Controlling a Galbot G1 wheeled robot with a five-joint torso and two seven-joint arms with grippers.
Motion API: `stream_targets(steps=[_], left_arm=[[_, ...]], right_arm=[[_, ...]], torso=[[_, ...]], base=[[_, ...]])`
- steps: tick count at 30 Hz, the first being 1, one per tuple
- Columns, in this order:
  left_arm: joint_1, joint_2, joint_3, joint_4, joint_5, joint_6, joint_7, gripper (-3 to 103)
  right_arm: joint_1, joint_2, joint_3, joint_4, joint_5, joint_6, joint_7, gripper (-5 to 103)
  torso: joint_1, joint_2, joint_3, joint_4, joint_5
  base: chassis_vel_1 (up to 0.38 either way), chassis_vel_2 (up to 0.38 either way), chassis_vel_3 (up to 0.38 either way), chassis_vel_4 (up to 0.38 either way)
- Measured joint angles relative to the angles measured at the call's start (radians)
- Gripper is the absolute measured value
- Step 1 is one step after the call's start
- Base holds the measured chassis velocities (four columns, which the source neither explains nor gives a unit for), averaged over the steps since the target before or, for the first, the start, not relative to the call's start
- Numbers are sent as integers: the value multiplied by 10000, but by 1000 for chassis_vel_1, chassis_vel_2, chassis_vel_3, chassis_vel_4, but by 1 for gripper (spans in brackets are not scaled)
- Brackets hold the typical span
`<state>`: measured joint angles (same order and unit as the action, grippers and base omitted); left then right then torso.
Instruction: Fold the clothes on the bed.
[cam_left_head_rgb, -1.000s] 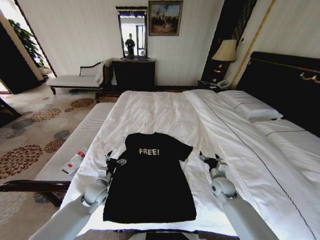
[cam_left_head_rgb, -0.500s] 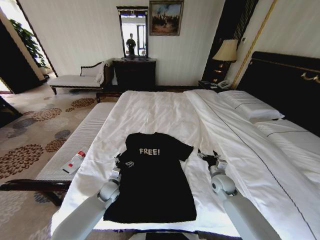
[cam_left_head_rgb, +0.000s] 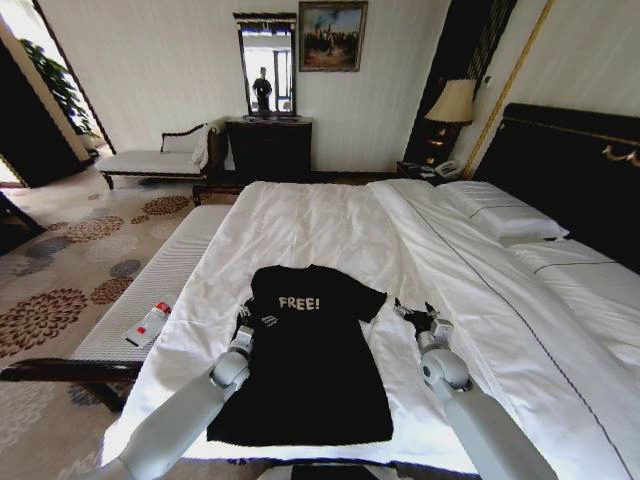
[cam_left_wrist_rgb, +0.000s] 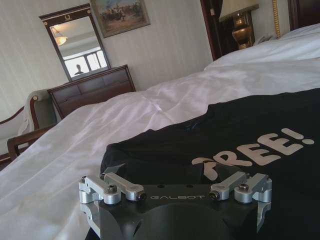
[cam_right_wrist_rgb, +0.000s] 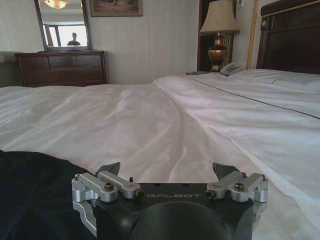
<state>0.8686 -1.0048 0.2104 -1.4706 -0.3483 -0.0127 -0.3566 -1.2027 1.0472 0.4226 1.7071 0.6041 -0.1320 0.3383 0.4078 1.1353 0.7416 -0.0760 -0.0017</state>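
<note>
A black short-sleeved T-shirt (cam_left_head_rgb: 300, 355) of soft fabric, with white "FREE!" lettering on the chest, lay spread flat near the foot of the very large bed (cam_left_head_rgb: 330, 225), on its white duvet, the collar pointing toward the far side and the hem toward the robot. The bed's tall dark headboard (cam_left_head_rgb: 570, 170) stood along the robot's right, with white pillows (cam_left_head_rgb: 500, 212) before it.

The left gripper (cam_left_head_rgb: 256, 317) sat low at the shirt's left sleeve, over the black cloth just beside the lettering; in the left wrist view its fingers (cam_left_wrist_rgb: 116, 170) stood spread wide with the dark fabric between them and nothing clamped. The right gripper (cam_left_head_rgb: 417, 314) rested over the bare white duvet just beside the shirt's right sleeve, apart from the cloth; in the right wrist view its fingers (cam_right_wrist_rgb: 109, 169) were likewise wide apart and held nothing.

A narrow white padded bench (cam_left_head_rgb: 160, 285) ran along the bed's left side, with a small white bottle with a red cap (cam_left_head_rgb: 148, 323) lying on it.
</note>
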Motion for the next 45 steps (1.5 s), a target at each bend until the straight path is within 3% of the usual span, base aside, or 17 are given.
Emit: stream_targets(steps=[14, 20, 22, 23, 25, 30, 32, 35, 43, 44, 45], left_arm=[[-174, -100, 153, 554, -59, 274, -91, 97], [-271, -228, 150, 750, -74, 232, -91, 72], [-305, -255, 158, 787, -65, 215, -96, 72], [-330, -284, 165, 808, -51, 193, -106, 61], [-346, -308, 169, 813, -49, 186, -121, 61], [-461, -372, 209, 897, -54, 182, -154, 34], [-483, -376, 220, 927, -51, 174, -154, 34], [-527, -378, 231, 965, -48, 148, -153, 23], [-558, -331, 127, 925, -78, 114, -154, 13], [-556, -319, 74, 917, -86, 113, -157, 6], [-556, -319, 74, 917, -86, 113, -157, 6]], right_arm=[[-38, -167, 189, 133, 299, -16, 18, 100], [-14, -166, 179, 172, 360, -39, 47, 100], [-5, -167, 179, 171, 366, -40, 48, 100], [-5, -167, 178, 171, 367, -41, 49, 100], [-9, -167, 178, 172, 368, -42, 49, 100], [-38, -156, 172, 172, 367, -48, 50, 100], [-37, -162, 171, 173, 367, -49, 49, 100], [-39, -172, 168, 198, 365, -55, 50, 100], [-81, -145, 150, 226, 330, -62, 50, 100], [-87, -145, 151, 236, 328, -63, 49, 100], [-87, -145, 151, 236, 328, -63, 49, 100]], torso=[[0, 0, 0, 2, 0], [-1, 0, 0, 2, 0], [-1, 0, 0, 2, 0], [-1, 0, 0, 2, 0], [0, 0, -1, 2, -1], [-1, 0, -1, 2, 0], [0, 0, 0, 2, 0], [-1, 0, 0, 2, 0], [-1, 0, 0, 2, 0], [-1, 0, 0, 2, 0], [-1, 0, 0, 2, 0]], base=[[0, 0, 0, 0], [0, 0, 0, 0], [0, 0, 0, 0], [0, 0, 0, 0], [0, 0, 0, 0], [0, 0, 0, 0], [0, 0, 0, 0], [0, 0, 0, 0], [0, 0, 0, 0], [0, 0, 0, 0], [0, 0, 0, 0]])
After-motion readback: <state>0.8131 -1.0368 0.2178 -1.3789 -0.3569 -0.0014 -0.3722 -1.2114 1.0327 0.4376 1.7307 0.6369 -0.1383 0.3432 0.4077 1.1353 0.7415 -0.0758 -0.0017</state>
